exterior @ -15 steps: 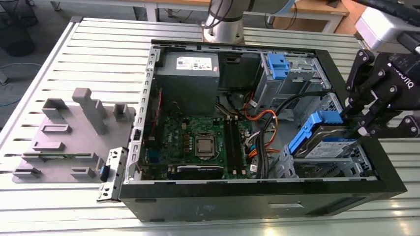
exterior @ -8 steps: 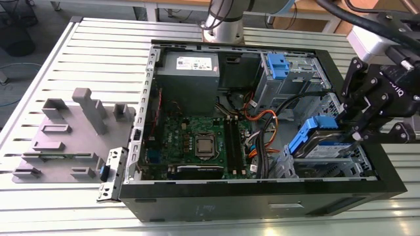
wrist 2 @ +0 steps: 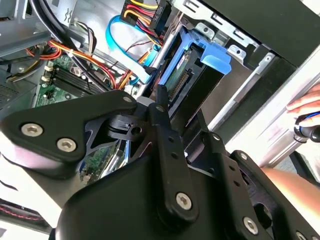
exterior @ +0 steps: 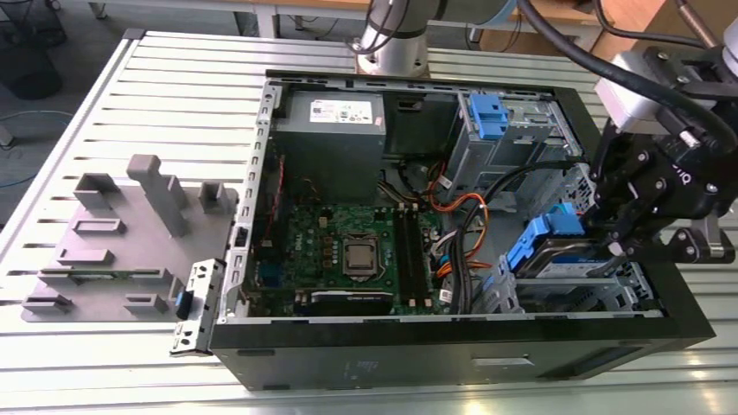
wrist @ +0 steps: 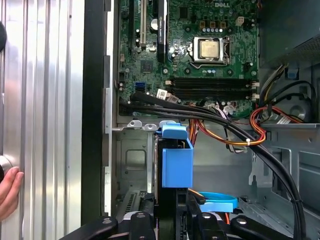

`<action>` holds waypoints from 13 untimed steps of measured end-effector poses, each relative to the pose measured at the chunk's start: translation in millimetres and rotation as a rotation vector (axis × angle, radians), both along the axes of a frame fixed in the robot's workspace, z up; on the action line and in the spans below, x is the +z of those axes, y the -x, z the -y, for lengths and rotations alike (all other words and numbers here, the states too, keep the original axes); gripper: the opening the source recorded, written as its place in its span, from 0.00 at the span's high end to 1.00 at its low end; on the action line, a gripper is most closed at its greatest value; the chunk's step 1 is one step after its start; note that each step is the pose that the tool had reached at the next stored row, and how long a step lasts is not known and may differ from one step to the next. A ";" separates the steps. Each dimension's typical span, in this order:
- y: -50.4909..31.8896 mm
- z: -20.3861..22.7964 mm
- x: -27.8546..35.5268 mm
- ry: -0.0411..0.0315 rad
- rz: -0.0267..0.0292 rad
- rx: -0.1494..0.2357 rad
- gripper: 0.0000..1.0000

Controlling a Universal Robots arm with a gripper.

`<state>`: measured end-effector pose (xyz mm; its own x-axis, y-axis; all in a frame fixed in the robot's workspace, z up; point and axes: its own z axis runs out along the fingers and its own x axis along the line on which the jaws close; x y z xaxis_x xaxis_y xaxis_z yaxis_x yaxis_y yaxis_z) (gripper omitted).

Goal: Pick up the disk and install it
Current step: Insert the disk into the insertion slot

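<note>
disk (wrist 2: 199, 82) gripped btw fingers (wrist 2: 161, 120), at drive bay (exterior: 611, 285)

My gripper (exterior: 613, 246) is covering part of the disk (exterior: 542, 242) in the exterior view; a person's hand (wrist: 7, 192) is being cut off by the first wrist view's edge.

The end effector (exterior: 620, 246) was matte black, built of flat angular link plates (wrist 2: 65, 130) pinned with round silver screws (wrist 2: 183, 201). White markings showed on its housing (exterior: 680, 177). A silver-grey wrist block (exterior: 640, 82) adjoined it, with thick black cables (exterior: 562, 45) looping past. The arm's column (exterior: 398, 39) was pale metallic grey.
</note>
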<state>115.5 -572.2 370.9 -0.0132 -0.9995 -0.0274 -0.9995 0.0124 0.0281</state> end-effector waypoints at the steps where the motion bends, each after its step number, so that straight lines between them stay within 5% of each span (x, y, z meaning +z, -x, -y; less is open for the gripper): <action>1: 0.0 0.0 -1.8 0.0000 0.0000 0.000 0.65; 13: 0.0 0.0 -23.1 -0.0003 0.0000 0.000 0.65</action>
